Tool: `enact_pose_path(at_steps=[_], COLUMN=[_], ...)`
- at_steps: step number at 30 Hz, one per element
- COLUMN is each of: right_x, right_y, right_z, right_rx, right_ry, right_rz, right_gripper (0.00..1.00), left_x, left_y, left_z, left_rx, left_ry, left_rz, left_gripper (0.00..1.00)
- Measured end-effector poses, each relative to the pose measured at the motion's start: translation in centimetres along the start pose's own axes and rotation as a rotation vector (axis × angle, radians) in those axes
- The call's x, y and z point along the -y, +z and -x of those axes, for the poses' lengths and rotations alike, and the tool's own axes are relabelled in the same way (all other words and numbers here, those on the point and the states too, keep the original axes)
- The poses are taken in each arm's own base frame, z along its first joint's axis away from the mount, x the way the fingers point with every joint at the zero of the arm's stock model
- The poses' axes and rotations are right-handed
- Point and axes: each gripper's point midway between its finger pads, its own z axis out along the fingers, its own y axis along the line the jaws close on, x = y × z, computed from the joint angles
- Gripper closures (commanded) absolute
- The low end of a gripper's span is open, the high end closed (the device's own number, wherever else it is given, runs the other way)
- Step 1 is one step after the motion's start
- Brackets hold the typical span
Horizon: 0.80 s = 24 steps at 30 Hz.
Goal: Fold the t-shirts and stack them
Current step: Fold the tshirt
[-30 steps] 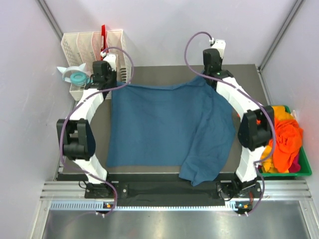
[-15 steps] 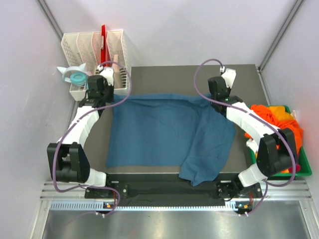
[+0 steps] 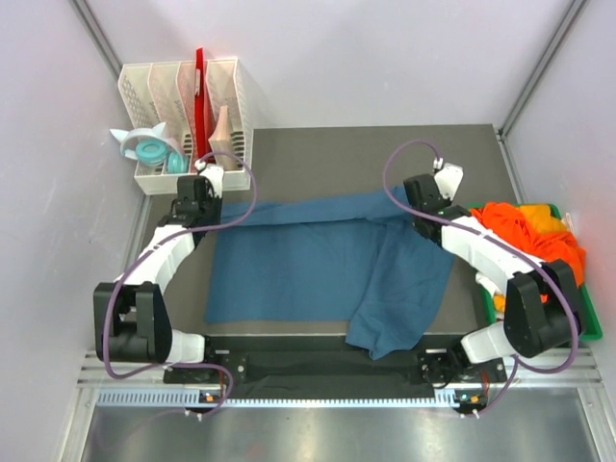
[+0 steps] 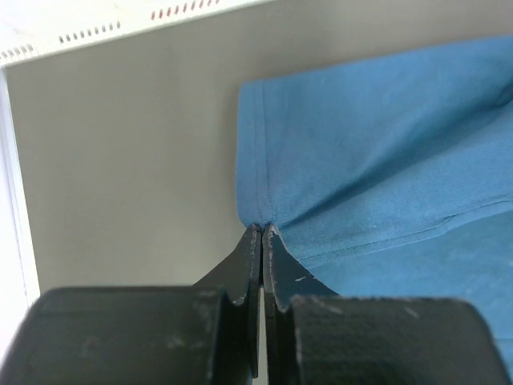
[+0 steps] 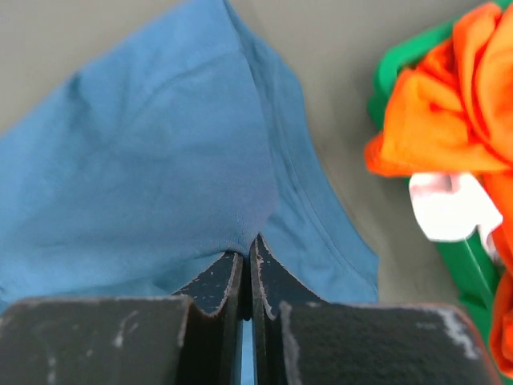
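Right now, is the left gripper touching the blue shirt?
Touching. The left wrist view shows the left gripper shut on the blue shirt at its hemmed edge, with the cloth puckering into the pinch.

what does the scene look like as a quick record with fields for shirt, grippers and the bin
shirt in work: teal-blue t-shirt, spread on the table
left gripper: shut on the shirt's far left edge
right gripper: shut on its far right edge
green bin: right of the table, holds orange t-shirts
folded stack: none visible
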Motion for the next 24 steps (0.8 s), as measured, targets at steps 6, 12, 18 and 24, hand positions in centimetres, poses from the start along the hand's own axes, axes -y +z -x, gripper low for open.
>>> enact_pose_path(at_steps=[6, 12, 18, 24], right_x=[0.6, 1.0, 1.7, 3.7], right_y=[0.2, 0.4, 0.5, 0.9], right_z=[-2.0, -3.3, -4.3, -6.7], right_rx=[-0.044, -0.076, -0.099, -0.164], right_ry=[0.006, 0.007, 0.000, -0.014], right_rz=[-0.016, -0.026, -0.044, -0.086], right_gripper=[1.00, 1.00, 1.00, 1.00], left_x=[-0.4, -0.8, -1.0, -1.4], left_y=[0.8, 2.9, 5.4, 7.0], left_z=[-1.7, -3.3, -4.5, -4.1], left_rx=[-0.041, -0.093, -0.165, -0.168], left_ry=[0.008, 0.006, 0.009, 0.009], left_rz=[0.019, 0.043, 0.061, 0.081], left_gripper=[1.00, 1.00, 1.00, 1.00])
